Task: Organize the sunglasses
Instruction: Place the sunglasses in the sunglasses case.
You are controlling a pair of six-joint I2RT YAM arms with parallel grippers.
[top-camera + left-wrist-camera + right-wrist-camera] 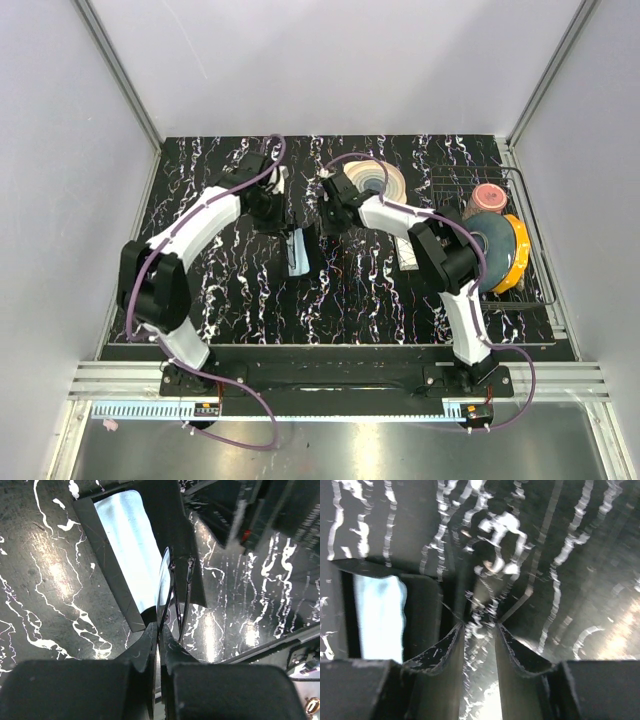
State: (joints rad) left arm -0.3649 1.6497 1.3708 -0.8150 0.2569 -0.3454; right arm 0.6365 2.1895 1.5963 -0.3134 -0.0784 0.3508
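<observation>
Left tool [159, 630] is clamped on the sunglasses [166, 587], holding them edge-on mid-frame in the left wrist view, right over the right-hand edge of the open black case [125, 550] with its pale blue lining. Right tool [480, 630] is slightly parted with nothing visibly in it, hovering beside the case. Looks like the put-them-in-the-case step. Next, I'd guess: nudge them toward the lining at upper left, lay them flat, let go.
</observation>
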